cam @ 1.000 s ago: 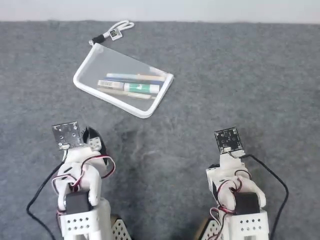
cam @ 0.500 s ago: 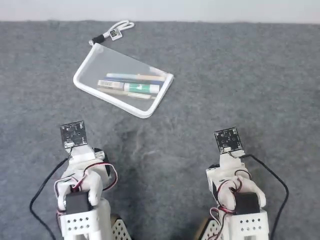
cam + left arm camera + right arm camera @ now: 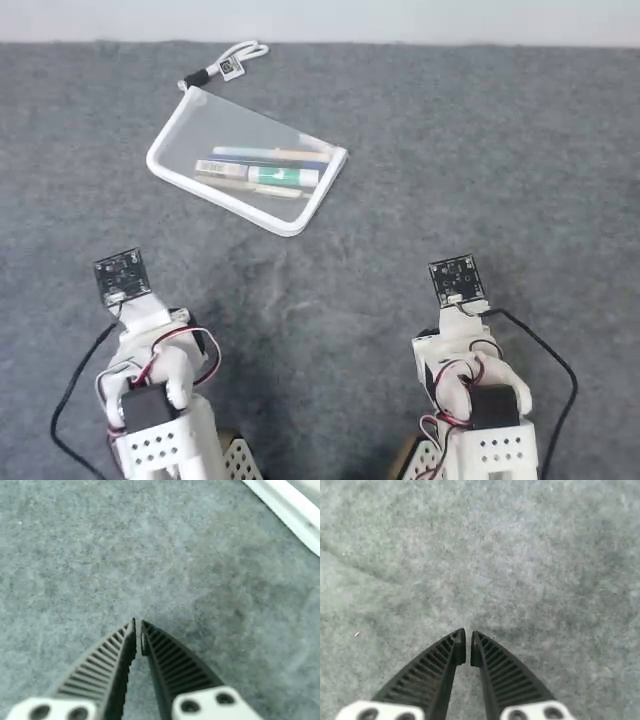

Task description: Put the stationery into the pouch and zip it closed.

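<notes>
A clear pouch (image 3: pixel 245 168) with a white zip border lies flat at the back left of the grey mat. Inside it I see several pens and a green-labelled stick (image 3: pixel 262 170). Its zip pull with a white cord (image 3: pixel 228 63) lies at the pouch's far corner. The left arm (image 3: pixel 140 330) is folded back near the front edge, well short of the pouch. My left gripper (image 3: pixel 137 626) is shut with nothing in it, over bare mat; a strip of the pouch's white edge (image 3: pixel 285 507) shows beyond it. The right gripper (image 3: pixel 467 635) is also shut and empty above the mat.
Grey felt mat (image 3: pixel 450 150) covers the table, with a pale wall strip (image 3: pixel 400 20) along the back. The right arm (image 3: pixel 465 340) rests folded at the front right. Black cables (image 3: pixel 550 360) trail beside both arm bases.
The left arm has drawn back toward its base and swung left, away from the pouch. The right arm and the pouch have not moved.
</notes>
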